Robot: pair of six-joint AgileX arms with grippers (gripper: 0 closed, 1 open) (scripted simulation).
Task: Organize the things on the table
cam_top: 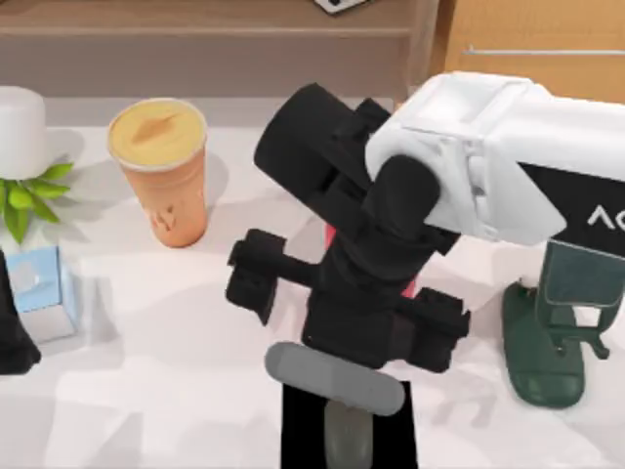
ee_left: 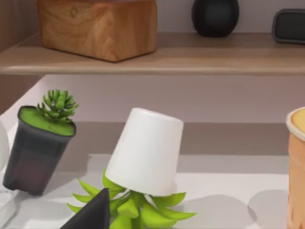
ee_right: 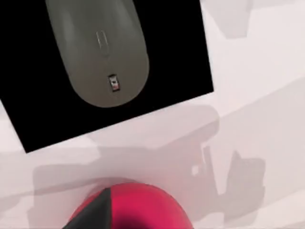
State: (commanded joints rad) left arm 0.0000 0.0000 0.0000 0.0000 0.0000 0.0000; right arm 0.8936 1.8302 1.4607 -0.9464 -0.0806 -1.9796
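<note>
On the white table (cam_top: 146, 342), the orange cup (cam_top: 161, 174) stands upright, far left of the black mat (ee_right: 181, 62). The grey mouse (ee_right: 97, 50) lies on this mat. The right end effector (cam_top: 332, 293) hangs just behind the mat; one cannot tell its finger state.

Bright even light; soft shadows on table (cam_top: 146, 332).

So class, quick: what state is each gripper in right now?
Left gripper: cannot be told; a dark fingertip shows near the tipped white pot.
Right gripper: cannot be told; it hangs above the grey mouse on the black pad.
</note>
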